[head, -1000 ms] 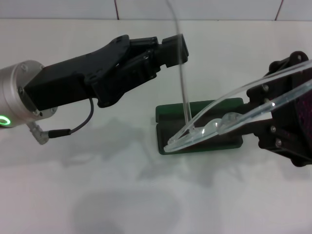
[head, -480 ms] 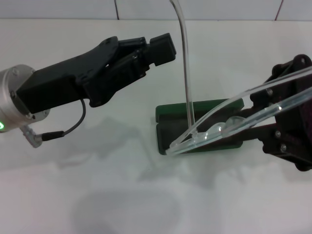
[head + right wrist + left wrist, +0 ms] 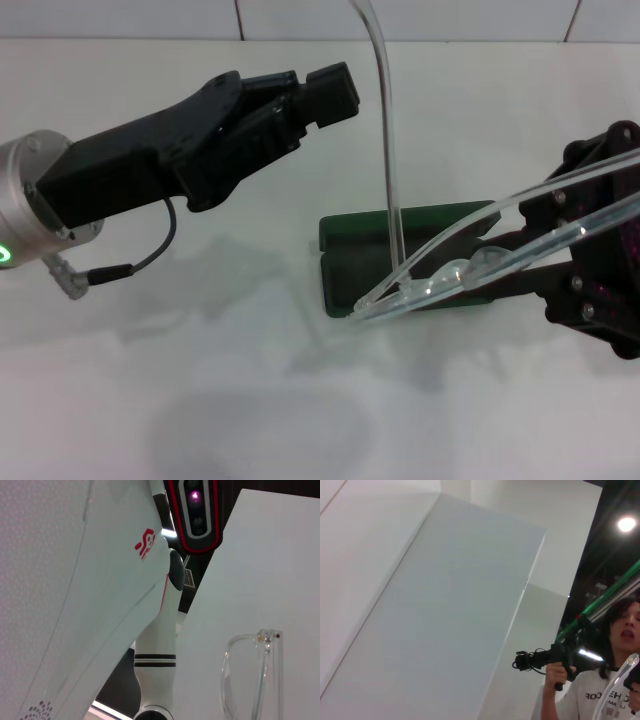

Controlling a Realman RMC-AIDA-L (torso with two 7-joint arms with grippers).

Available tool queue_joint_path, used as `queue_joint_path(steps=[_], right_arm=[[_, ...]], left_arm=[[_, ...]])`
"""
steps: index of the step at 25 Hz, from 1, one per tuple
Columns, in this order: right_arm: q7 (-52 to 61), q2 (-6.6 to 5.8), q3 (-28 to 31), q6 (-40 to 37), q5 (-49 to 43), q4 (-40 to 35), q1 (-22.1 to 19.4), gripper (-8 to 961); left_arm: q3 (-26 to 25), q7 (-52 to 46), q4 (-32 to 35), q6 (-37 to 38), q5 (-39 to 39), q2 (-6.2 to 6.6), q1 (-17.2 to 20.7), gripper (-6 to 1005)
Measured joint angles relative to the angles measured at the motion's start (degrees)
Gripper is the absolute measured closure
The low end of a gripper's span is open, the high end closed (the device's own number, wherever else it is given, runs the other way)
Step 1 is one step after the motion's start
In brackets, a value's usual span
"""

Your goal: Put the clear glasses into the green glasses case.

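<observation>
The green glasses case (image 3: 350, 236) lies open on the white table, right of centre in the head view. The clear glasses (image 3: 440, 280) hang tilted over it, their lens end low over the case's front edge. One thin clear arm (image 3: 390, 150) stands straight up, the other runs back to the right. My right gripper (image 3: 505, 255) is shut on the glasses from the right side. The lenses also show in the right wrist view (image 3: 250, 675). My left gripper (image 3: 335, 92) hovers up and to the left of the case, apart from the upright arm.
The white table (image 3: 200, 380) stretches bare to the left and in front of the case. A tiled wall edge (image 3: 300, 20) runs along the back. In the left wrist view a person (image 3: 615, 645) holding a black device stands in the background.
My left gripper has drawn back to the left, away from the upright clear arm. My right gripper has shifted slightly right and down, bringing the lens end lower over the case.
</observation>
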Motion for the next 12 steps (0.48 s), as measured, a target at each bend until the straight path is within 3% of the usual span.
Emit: queue_joint_path(steps=[12], right_arm=[[-0.1, -0.07, 0.2, 0.5, 0.0, 1.9, 0.4, 893]], left_arm=[[2.7, 0.2, 1.0, 0.2, -1.8, -0.22, -1.7, 933]])
